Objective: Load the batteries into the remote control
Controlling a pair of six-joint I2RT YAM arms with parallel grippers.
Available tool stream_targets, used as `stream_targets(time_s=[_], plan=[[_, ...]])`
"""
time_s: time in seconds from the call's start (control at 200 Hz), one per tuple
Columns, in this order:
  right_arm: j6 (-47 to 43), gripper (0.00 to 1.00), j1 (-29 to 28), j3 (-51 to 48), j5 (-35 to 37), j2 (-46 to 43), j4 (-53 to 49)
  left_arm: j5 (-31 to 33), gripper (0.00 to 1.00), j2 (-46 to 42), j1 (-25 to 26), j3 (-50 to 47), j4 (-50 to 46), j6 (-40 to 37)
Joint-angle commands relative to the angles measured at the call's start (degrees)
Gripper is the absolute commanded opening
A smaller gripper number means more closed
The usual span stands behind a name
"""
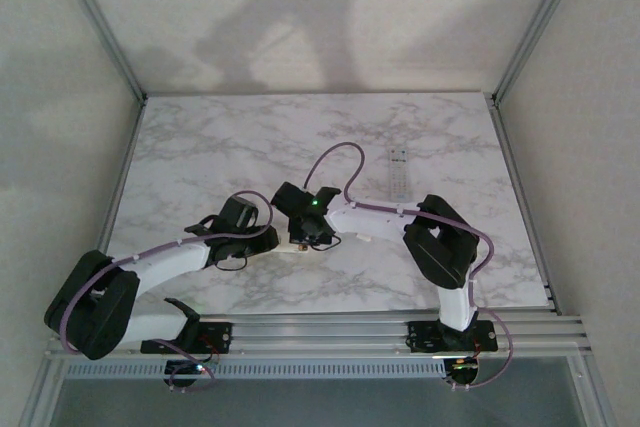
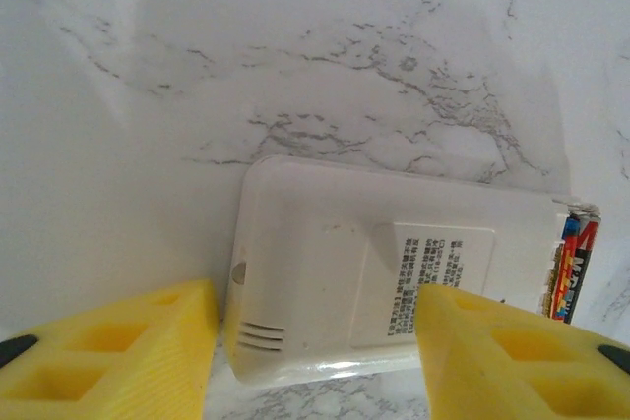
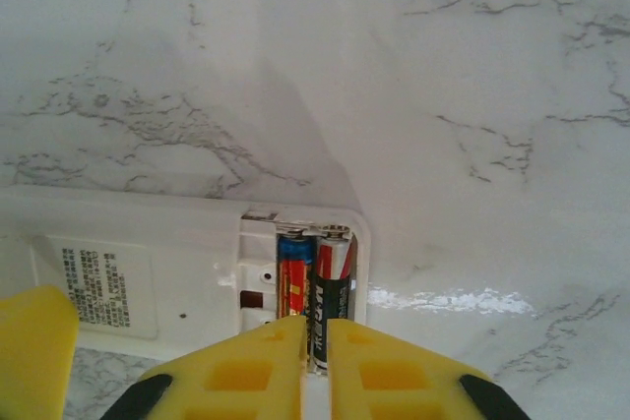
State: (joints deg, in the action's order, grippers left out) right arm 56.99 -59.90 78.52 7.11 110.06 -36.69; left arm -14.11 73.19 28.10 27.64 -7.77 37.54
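Observation:
A white remote control [image 2: 335,272] lies face down on the marble table [image 2: 295,66], its battery compartment uncovered at one end. Two batteries [image 3: 295,277] lie side by side in that compartment: a red-and-blue one and a black-and-red one [image 3: 332,292]. My right gripper [image 3: 315,361] is shut, its yellow fingertips just above the batteries, with the black one showing through the thin gap. My left gripper [image 2: 315,346] is open at the remote's other end, one finger [image 2: 118,346] beside the end edge, the other over the label. Both batteries show at the remote's far end.
A second, slim white remote [image 1: 398,171] lies on the table to the right of centre, beyond the right arm. Both grippers [image 1: 292,232] meet at the middle of the table near the front. Metal frame rails run along the table's sides.

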Motion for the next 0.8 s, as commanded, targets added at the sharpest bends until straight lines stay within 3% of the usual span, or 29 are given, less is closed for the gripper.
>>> stream_targets(time_s=[0.0, 0.556, 0.796], plan=[[-1.08, 0.11, -0.48, 2.24, -1.45, 0.13, -1.00, 1.16, 0.58, -1.50, 0.64, 0.09, -2.49, 0.36], [-1.74, 0.06, -1.18, 2.37, -2.71, 7.18, -1.11, 4.45, 0.76, -5.37, 0.64, 0.18, -4.67, 0.78], [-3.15, 0.08, -0.99, 4.22, -1.24, 1.09, -2.68, 6.22, 0.87, -7.53, 0.58, 0.31, -5.35, 0.91]])
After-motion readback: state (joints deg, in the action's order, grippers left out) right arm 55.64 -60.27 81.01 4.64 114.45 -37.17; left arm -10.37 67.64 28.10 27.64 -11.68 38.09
